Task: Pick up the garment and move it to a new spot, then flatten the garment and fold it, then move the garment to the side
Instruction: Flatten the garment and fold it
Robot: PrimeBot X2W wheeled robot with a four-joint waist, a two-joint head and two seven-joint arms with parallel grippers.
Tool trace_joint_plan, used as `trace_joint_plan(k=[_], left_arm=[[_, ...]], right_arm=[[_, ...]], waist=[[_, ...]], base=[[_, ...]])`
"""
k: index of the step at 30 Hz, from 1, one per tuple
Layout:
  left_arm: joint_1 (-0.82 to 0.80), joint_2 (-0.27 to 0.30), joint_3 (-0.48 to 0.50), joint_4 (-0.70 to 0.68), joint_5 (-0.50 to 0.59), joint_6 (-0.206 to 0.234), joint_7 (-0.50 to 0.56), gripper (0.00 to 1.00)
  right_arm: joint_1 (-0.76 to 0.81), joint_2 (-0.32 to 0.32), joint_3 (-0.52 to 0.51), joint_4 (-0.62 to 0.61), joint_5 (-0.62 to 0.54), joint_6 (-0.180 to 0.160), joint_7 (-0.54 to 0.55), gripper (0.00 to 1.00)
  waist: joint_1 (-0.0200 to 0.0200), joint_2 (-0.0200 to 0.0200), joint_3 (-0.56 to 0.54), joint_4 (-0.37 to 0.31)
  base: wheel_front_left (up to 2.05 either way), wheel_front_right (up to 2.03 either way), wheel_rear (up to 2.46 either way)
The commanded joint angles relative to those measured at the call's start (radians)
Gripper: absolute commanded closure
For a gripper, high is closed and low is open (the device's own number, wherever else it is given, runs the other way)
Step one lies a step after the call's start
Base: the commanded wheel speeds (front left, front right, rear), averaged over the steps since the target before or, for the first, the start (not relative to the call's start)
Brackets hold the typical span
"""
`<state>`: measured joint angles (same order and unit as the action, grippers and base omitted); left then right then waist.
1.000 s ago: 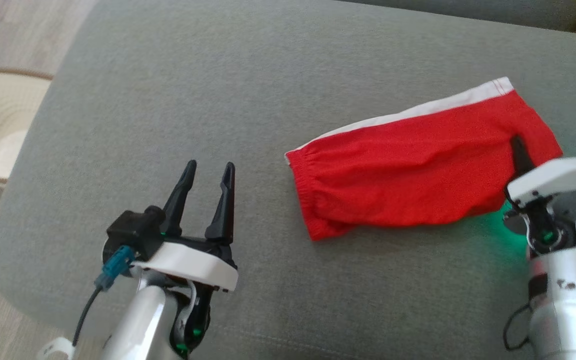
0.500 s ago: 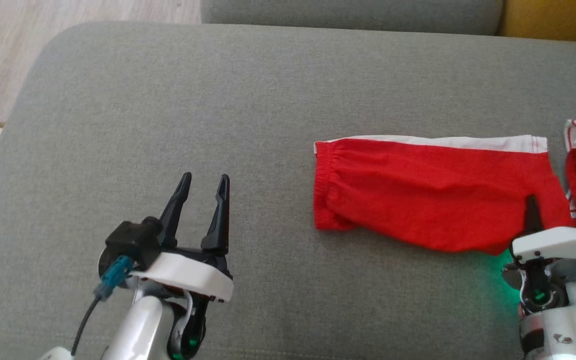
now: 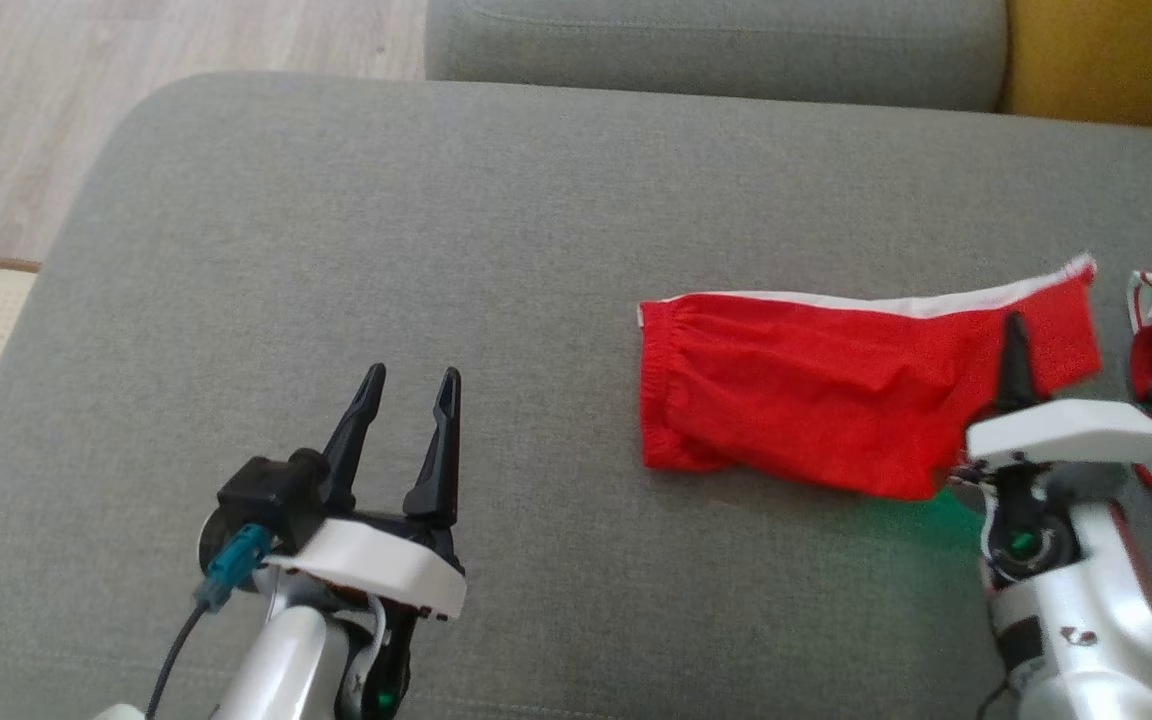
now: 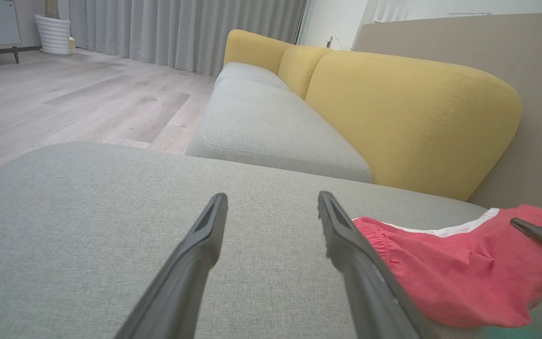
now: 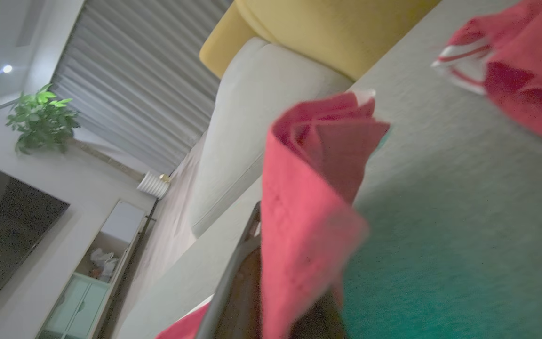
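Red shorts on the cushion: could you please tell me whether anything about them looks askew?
Yes: the shorts lie flat except the right end, lifted and bunched in the shut right gripper.

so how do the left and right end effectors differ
The left end effector is open and empty; the right end effector is shut on the red shorts. The left is over bare grey cushion, apart from the shorts; the right pinches their right end. Both are dark and point up the head view.
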<state>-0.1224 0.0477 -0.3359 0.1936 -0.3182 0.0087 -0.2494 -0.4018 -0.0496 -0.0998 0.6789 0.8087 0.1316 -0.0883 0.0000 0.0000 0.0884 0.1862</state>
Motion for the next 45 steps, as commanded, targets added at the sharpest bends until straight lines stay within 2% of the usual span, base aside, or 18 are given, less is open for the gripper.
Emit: trace_joint_plan(k=[1,12,21,22,23,24,29,36,40,45], left_arm=[[-0.018,0.003,0.039,-0.032,0.004,0.001,-0.012,0.0],[0.005,0.003,0.033,-0.029,0.001,0.007,-0.012,0.0],[0.01,0.003,0.028,-0.024,0.002,0.007,-0.012,0.0],[0.01,0.003,0.029,-0.023,0.002,0.008,-0.012,0.0],[0.01,0.003,0.028,-0.023,0.002,0.007,-0.012,0.0],[0.011,0.003,0.028,-0.023,0.002,0.007,-0.012,0.0],[0.015,0.003,0.029,-0.021,0.001,0.007,-0.012,0.0],[0.018,0.003,0.027,-0.026,-0.002,0.011,-0.012,0.0],[0.013,0.003,0.03,-0.029,-0.005,0.015,-0.012,0.0],[0.009,0.003,0.04,-0.033,-0.001,0.013,-0.012,0.0]], right_arm=[[-0.035,-0.001,0.053,-0.049,0.016,-0.001,-0.009,1.0],[0.011,-0.001,0.335,-0.152,0.115,-0.001,-0.006,1.0],[0.005,-0.001,0.441,-0.119,0.146,-0.001,-0.021,1.0],[0.003,-0.001,0.456,-0.112,0.149,-0.001,-0.018,0.88],[0.001,-0.001,0.471,-0.104,0.154,-0.001,-0.013,0.04],[0.0,-0.001,0.493,-0.102,0.16,-0.001,-0.002,0.0],[-0.002,-0.001,0.567,-0.087,0.171,-0.001,0.021,0.0],[-0.022,-0.001,0.624,0.008,0.194,-0.001,0.064,0.0],[-0.053,-0.001,0.659,0.068,0.195,-0.001,0.079,0.0],[-0.087,-0.001,0.703,0.043,0.218,-0.001,0.051,0.0]], waist=[[0.0,0.0,-0.01,0.011],[0.0,0.0,-0.028,0.073],[0.0,0.0,-0.033,0.112],[0.0,0.0,-0.034,0.116],[0.0,0.0,-0.034,0.12],[0.0,0.0,-0.034,0.124],[0.0,0.0,-0.034,0.133],[0.0,0.0,-0.028,0.131],[0.0,0.0,-0.02,0.115],[0.0,0.0,-0.026,0.063]], base=[[0.0,0.0,0.0],[0.0,0.0,0.0],[0.0,0.0,0.0],[0.0,0.0,0.0],[0.0,0.0,0.0],[0.0,0.0,0.0],[0.0,0.0,0.0],[0.0,0.0,0.0],[0.0,0.0,0.0],[0.0,0.0,0.0]])
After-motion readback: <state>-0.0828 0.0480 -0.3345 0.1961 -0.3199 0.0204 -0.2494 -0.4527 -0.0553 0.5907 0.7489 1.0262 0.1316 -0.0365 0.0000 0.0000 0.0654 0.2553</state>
